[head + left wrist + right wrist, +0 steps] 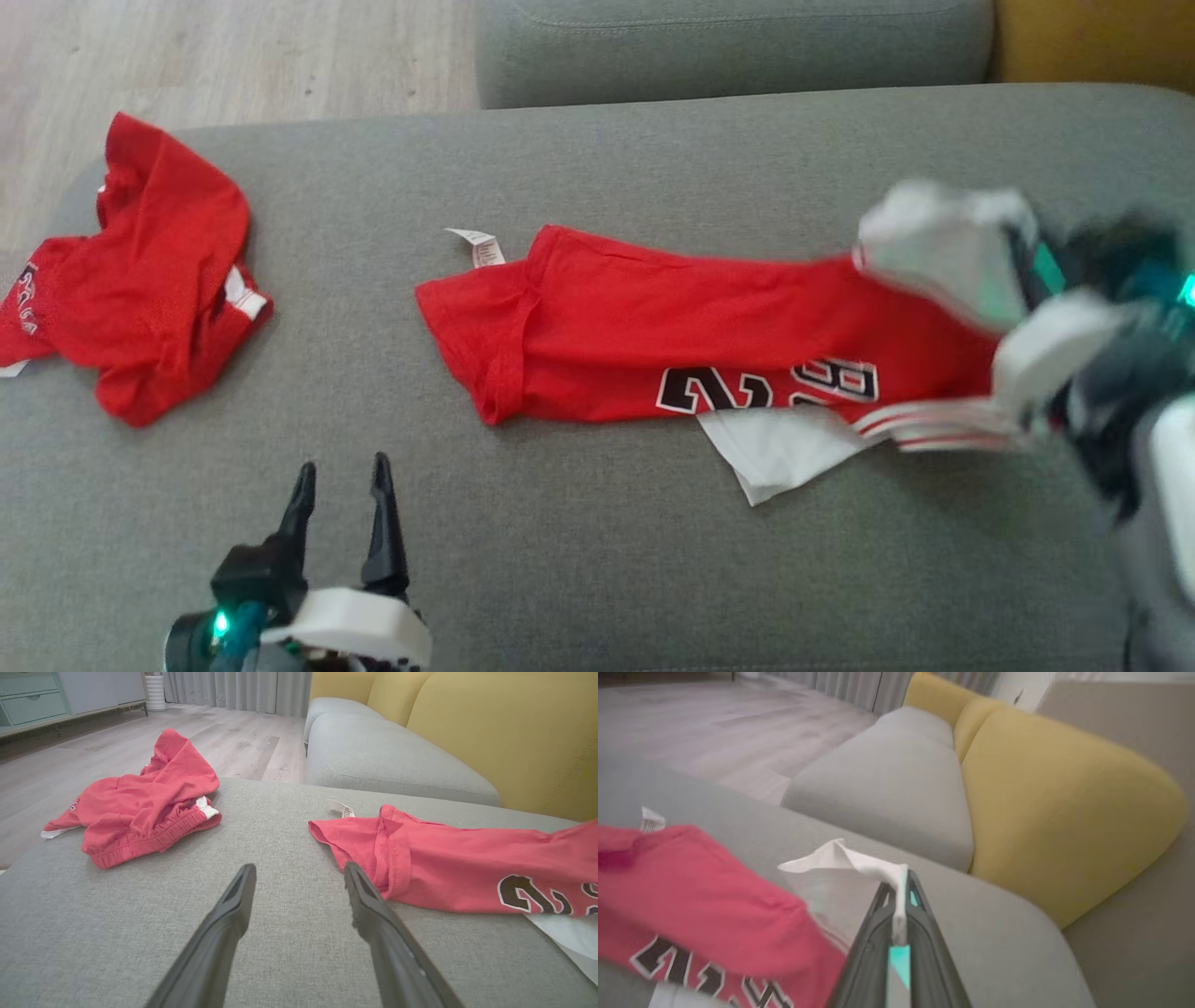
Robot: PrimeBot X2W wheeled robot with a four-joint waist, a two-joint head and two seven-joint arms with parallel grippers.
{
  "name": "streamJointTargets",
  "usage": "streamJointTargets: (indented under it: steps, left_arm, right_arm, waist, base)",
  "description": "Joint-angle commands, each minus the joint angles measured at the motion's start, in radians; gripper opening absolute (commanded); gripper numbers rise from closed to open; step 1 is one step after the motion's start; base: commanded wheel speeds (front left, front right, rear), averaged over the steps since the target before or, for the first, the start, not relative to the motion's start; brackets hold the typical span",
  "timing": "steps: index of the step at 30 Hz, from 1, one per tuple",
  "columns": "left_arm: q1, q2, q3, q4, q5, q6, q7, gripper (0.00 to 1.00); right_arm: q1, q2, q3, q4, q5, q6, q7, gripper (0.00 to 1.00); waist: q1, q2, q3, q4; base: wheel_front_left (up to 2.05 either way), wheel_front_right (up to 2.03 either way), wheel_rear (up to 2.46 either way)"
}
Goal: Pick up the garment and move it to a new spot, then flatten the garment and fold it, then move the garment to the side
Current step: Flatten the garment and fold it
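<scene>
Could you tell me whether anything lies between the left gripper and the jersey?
Nothing visible does: only grey cushion separates the open left gripper from the red jersey. The red shorts lie off to the left.

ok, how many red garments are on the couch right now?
2. A crumpled garment lies at the left end of the couch. A jersey with black numbers lies across the middle, its white edge pinched in the right hand. Folds could hide a smaller piece.
</scene>
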Motion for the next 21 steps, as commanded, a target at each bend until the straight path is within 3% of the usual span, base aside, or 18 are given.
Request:
streamJointTargets:
  steps: [1, 3, 9, 21]
  left_arm:
    - [-0.060, -0.006, 0.021, -0.028, -0.006, 0.006, -0.012, 1.00]
    - [-0.068, -0.006, 0.011, -0.026, -0.012, 0.008, -0.012, 1.00]
    - [-0.080, -0.006, -0.018, -0.023, -0.033, 0.021, -0.012, 1.00]
    - [-0.092, -0.006, -0.035, -0.019, -0.040, 0.034, -0.012, 1.00]
  right_arm:
    - [-0.091, -0.034, 0.027, -0.046, 0.024, 0.008, 0.020, 0.00]
    - [-0.166, -0.069, 0.044, -0.035, 0.027, 0.008, 0.035, 0.00]
    - [-0.362, -0.091, 0.086, 0.090, 0.028, 0.008, -0.013, 0.00]
    - [-0.627, -0.070, 0.155, 0.399, -0.073, 0.008, -0.333, 0.00]
  waist:
    - [0.0000, 0.0000, 0.001, 0.005]
    - [0.0000, 0.0000, 0.004, 0.013]
    - [0.0000, 0.0000, 0.005, 0.039]
    - [0.0000, 0.0000, 0.011, 0.040]
  base:
    - [0.00, 0.00, 0.00]
    - [0.00, 0.00, 0.00]
    - [0.00, 0.00, 0.00]
    - [0.00, 0.00, 0.00]
